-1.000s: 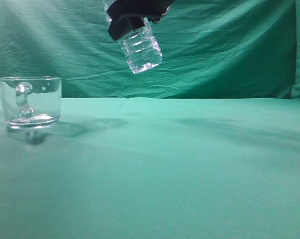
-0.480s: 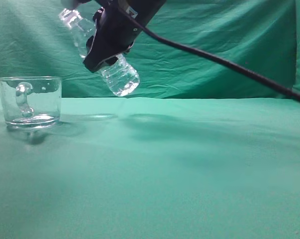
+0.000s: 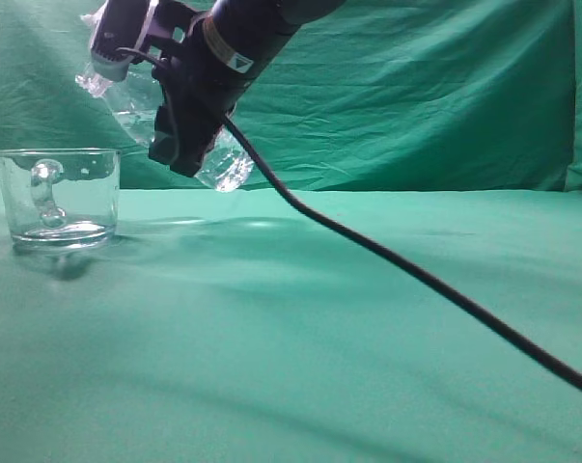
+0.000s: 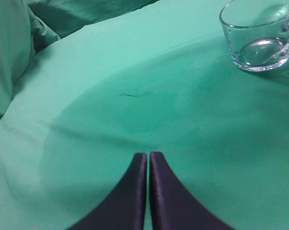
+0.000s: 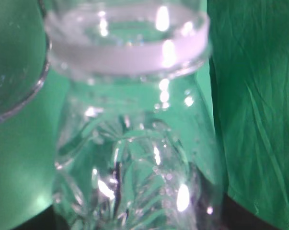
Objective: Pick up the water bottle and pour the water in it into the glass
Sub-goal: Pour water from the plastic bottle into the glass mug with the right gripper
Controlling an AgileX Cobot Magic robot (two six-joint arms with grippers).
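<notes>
Right gripper [image 3: 180, 145] with water bottle [image 3: 223, 166] now lower and farther left than in both earlier pictures, closer to glass [image 3: 59, 198]. Bottle tilt greater: near upright one second ago, now leaning steeply, neck [image 3: 99, 72] up-left over glass rim, base down-right. More of right arm [image 3: 237, 39] in exterior view. Black cable [image 3: 416, 275], a half second ago crossing high toward right edge, now sags low across green cloth [image 3: 319, 338] toward lower right.

Even bright light, soft shadows; water bottle [image 5: 134, 143] blurred close-up (white glints)
</notes>
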